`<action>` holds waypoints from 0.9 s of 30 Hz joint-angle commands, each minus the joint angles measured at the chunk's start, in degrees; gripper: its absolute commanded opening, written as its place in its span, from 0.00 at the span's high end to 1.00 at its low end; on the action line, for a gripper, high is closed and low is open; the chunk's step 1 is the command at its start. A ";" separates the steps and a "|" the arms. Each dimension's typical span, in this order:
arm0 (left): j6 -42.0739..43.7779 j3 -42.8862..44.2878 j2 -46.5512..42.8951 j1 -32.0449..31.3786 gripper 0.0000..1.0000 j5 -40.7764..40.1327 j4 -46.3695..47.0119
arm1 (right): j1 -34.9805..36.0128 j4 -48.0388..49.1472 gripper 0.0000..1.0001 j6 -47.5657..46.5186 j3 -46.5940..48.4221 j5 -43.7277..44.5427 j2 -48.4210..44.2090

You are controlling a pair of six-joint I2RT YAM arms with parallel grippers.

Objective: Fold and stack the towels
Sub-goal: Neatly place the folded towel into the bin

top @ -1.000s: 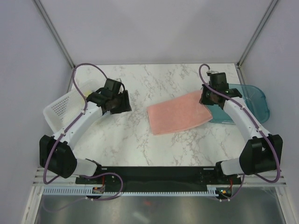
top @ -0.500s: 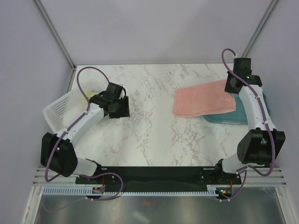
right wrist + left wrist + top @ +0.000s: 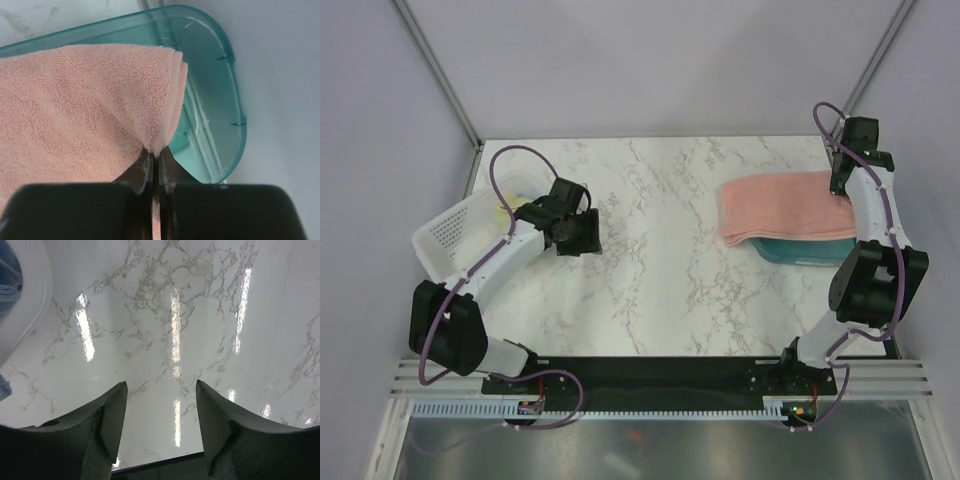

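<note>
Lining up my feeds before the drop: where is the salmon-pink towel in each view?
Top external: upper right, salmon-pink towel over the teal tray, right gripper at its right end.
Left wrist: not in it.
Right wrist: fills left and centre, corner pinched in the right gripper at bottom centre.
Shared landmark: the teal tray, beneath the towel in both.

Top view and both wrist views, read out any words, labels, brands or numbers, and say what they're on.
None can be read.
The pink towel, teal tray, white basket and marble table show no print.
Anything on the arm bases is too small to tell.
</note>
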 commanded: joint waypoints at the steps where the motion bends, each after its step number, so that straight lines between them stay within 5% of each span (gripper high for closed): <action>1: 2.30 1.59 1.60 0.22 0.35 3.15 1.35 | -4.11 3.84 1.00 -4.79 2.81 5.63 1.88; 17: 1.59 5.90 3.80 0.13 0.35 6.32 0.73 | -6.23 13.07 1.00 -12.26 5.62 6.77 9.88; 24: 2.03 7.22 4.33 0.13 0.34 5.45 0.12 | -6.15 10.89 0.59 -10.42 11.77 7.58 13.31; 27: 1.77 7.57 3.45 0.13 0.34 5.00 -0.06 | -4.92 10.09 0.50 -8.58 13.53 7.39 11.21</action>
